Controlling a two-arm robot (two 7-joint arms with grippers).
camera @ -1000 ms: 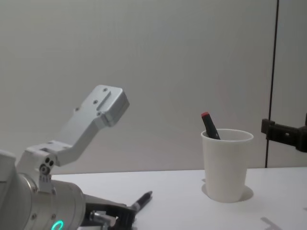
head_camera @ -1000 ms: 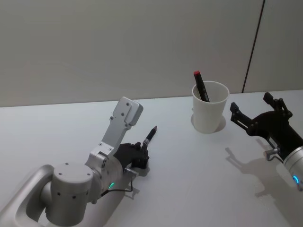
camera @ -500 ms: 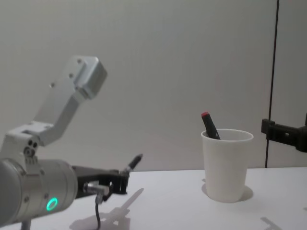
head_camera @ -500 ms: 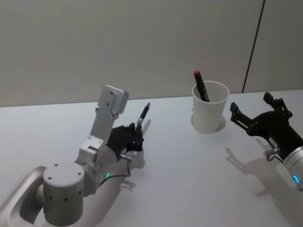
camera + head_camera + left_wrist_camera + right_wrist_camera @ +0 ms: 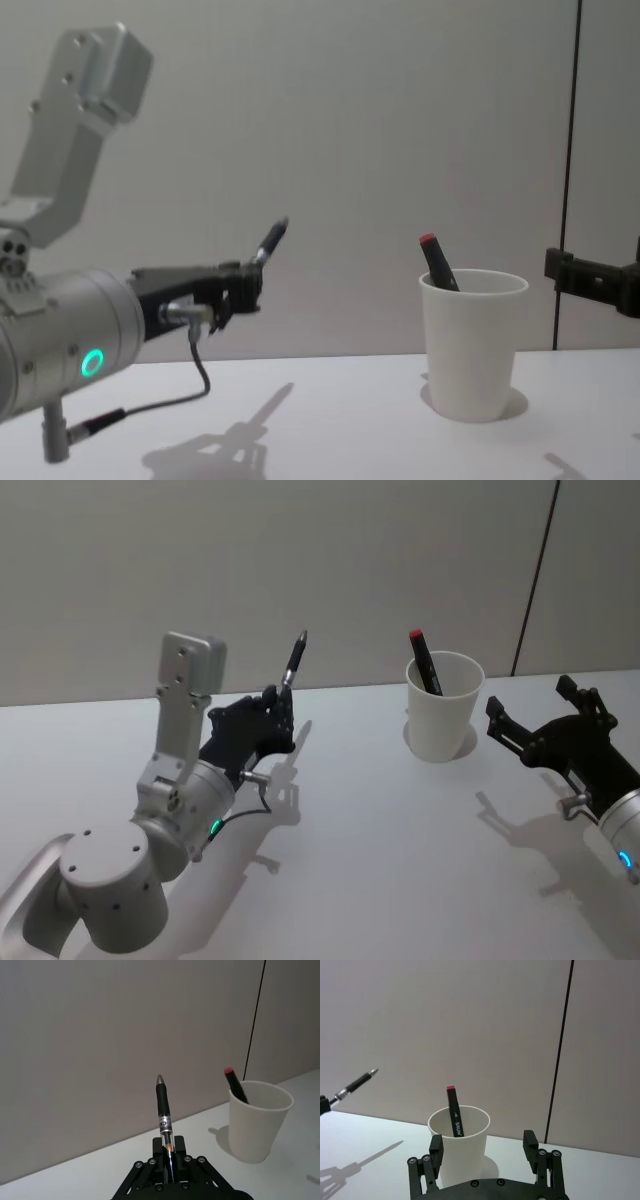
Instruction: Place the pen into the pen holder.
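White paper cup (image 5: 443, 720), the pen holder, stands on the table (image 5: 400, 840) and holds one black marker (image 5: 424, 662) with a red end. Left gripper (image 5: 281, 702), above the table and well apart from the cup, clamps the pen (image 5: 294, 665) by its lower end, tip apparently upward. Right gripper (image 5: 530, 705), just beside the cup, has its jaws spread.

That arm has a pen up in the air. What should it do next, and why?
Probably carry it across toward the pen holder: the left gripper holds the pen clear of the table, and the pen holder stands off to its right. The right gripper sits open beside the pen holder.
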